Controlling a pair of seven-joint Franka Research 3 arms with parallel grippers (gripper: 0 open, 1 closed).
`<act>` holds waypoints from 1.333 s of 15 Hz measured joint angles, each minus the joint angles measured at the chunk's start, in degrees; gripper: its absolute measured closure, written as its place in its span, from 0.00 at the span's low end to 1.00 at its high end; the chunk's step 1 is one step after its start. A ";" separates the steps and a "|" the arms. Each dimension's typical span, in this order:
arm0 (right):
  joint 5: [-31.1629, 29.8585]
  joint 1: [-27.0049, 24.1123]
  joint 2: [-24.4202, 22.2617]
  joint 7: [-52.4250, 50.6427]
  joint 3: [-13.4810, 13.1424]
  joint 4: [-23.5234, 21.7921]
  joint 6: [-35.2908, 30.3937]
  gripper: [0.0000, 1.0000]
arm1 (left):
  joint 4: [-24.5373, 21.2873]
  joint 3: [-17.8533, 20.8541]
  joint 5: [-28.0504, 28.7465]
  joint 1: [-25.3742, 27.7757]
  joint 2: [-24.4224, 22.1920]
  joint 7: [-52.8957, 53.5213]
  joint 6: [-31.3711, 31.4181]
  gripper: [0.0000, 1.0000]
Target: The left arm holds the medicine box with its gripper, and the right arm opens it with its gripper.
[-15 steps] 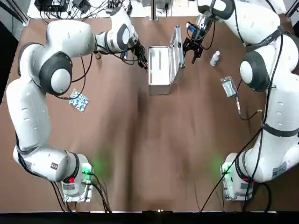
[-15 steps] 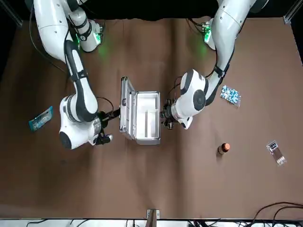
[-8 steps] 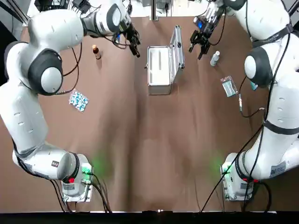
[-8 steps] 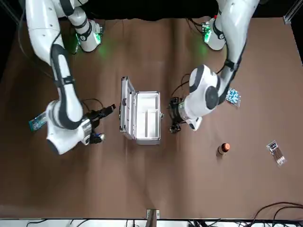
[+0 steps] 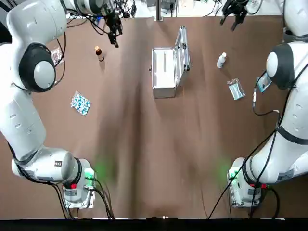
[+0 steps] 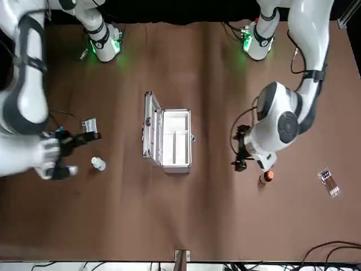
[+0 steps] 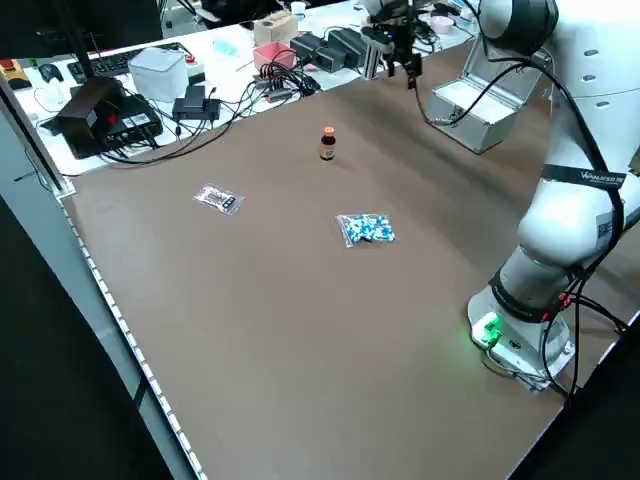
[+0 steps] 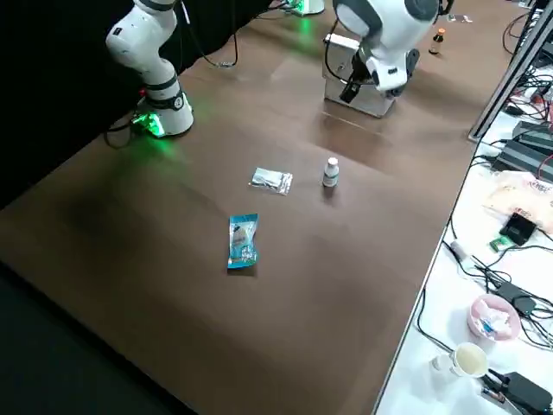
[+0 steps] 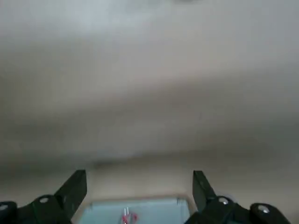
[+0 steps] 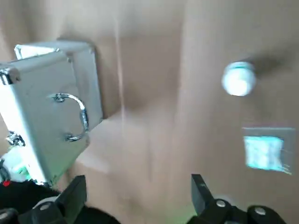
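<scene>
Both pairs of my jaws stand wide apart with nothing between them. Read the clock on the overhead view, 12 pointing away from my bases. The medicine box (image 5: 163,72) sits on the table (image 5: 144,144) toward 12 from the middle, its lid (image 5: 182,48) raised nearly upright along the 3 o'clock side and the white inside facing up. Neither gripper touches it: my left gripper (image 9: 138,175) hangs at about 10 o'clock from the box, my right gripper (image 10: 138,177) between 1 and 2 o'clock over the table's far edge, both well apart from it. A small brown bottle (image 5: 99,53) stands near my left gripper, at its 7 o'clock. A white bottle (image 5: 221,60) stands at about 3 o'clock of the box, with a clear sachet (image 5: 235,89) at 5 o'clock of that bottle. A blue blister pack (image 5: 81,103) lies at 8 o'clock of the box, well apart.
</scene>
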 joint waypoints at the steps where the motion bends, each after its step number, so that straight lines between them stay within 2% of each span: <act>1: -2.25 -0.27 -1.76 0.00 -0.70 0.13 -0.13 0.01 | 0.60 0.03 2.32 1.20 -0.13 1.02 -0.46 0.00; 3: -7.23 -0.41 -5.18 0.00 -1.15 0.16 -0.21 0.01 | 2.51 0.06 5.04 3.96 -0.42 4.94 -3.07 0.00; 6: -14.06 -0.99 -9.48 0.09 -1.05 0.24 -0.13 0.01 | 5.57 0.09 5.52 7.77 -1.44 17.22 -8.09 0.00; 8: -17.74 -3.88 -11.78 0.14 1.55 0.24 -0.10 0.01 | 6.46 0.08 5.56 10.53 -3.43 26.43 -9.96 0.00; 9: -20.09 -6.68 -12.64 0.39 5.10 0.21 -0.02 0.01 | 6.66 0.08 5.56 11.81 -4.62 31.11 -11.12 0.00; 11: -24.88 -13.25 -14.03 2.98 15.08 -0.56 1.28 0.01 | 6.85 0.11 5.57 14.09 -7.11 41.47 -14.00 0.00; 12: -26.37 -14.85 -15.01 5.02 18.25 -2.01 3.08 0.01 | 6.91 0.12 5.57 15.02 -8.34 46.61 -14.94 0.00; 13: -27.16 -15.25 -16.53 6.59 19.72 -4.28 5.32 0.01 | 6.96 0.11 5.57 15.88 -9.61 51.47 -15.39 0.00; 15: -27.59 -15.02 -20.17 7.91 19.54 -9.14 8.38 0.01 | 7.03 0.14 5.58 17.10 -12.17 62.29 -15.88 0.00; 18: -27.58 -11.79 -23.62 7.82 13.93 -12.77 9.31 0.01 | 7.04 0.13 5.58 17.29 -15.62 78.22 -16.46 0.00; 20: -27.58 -11.05 -24.01 7.82 13.17 -13.49 9.78 0.01 | 7.02 0.43 5.58 16.95 -17.05 82.59 -16.91 0.00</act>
